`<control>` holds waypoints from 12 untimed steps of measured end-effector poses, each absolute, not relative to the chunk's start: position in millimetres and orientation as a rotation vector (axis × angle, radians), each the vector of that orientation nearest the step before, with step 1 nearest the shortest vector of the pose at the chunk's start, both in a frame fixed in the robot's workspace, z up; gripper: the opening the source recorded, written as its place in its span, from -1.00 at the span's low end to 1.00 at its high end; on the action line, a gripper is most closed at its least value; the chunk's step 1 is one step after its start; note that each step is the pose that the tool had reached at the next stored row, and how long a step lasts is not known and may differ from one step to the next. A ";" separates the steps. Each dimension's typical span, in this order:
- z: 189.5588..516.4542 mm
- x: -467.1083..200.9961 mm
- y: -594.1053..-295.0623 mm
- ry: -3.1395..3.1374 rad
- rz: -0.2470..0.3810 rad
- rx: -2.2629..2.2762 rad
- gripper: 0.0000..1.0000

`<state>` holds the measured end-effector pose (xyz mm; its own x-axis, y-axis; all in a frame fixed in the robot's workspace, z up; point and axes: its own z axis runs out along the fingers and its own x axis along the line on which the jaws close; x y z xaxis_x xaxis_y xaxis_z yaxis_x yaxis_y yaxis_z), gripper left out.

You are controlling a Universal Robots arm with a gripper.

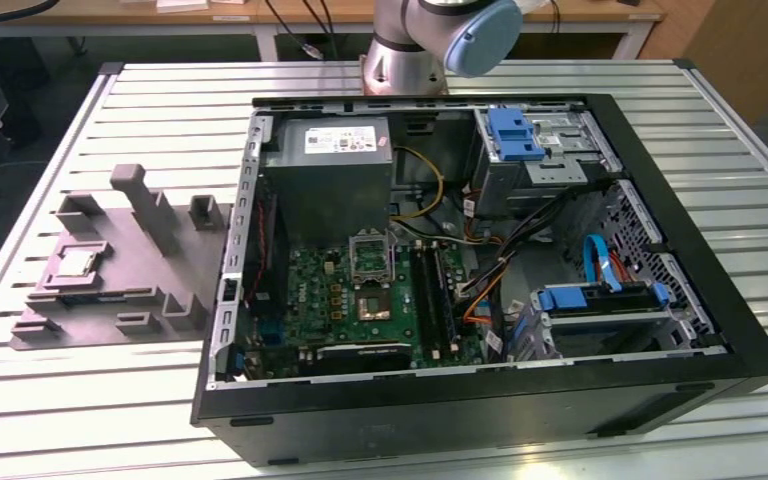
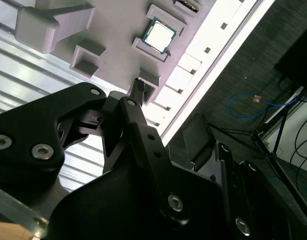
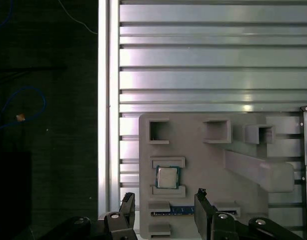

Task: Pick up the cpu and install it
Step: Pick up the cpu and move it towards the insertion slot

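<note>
1. Currently, in the exterior view, the cpu [image 1: 75, 262] sits on the grey fixture [image 1: 131, 265] on the table [image 1: 91, 420], at the exterior view's left of the computer case [image 1: 491, 410]; pickup and installation both remain.
2. First wrist view: the gripper [image 3: 164, 196] hangs over the fixture, jaws apart, empty.
3. Second wrist view: the cpu [image 2: 160, 36] lies flat, metal top up; being square, it has no long axis.

Silvery cpu [image 3: 166, 177] w/ teal rim, grey tray [image 3: 203, 170], ribbed silver table [image 3: 193, 65].
</note>
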<state>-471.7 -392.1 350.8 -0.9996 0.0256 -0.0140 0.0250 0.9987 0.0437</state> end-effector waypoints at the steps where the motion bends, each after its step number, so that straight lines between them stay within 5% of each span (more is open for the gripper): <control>1: 350.6 -471.7 -392.1 3.126 0.068 0.040 0.18; 12: 348.7 -471.8 -392.0 3.126 0.068 0.040 0.18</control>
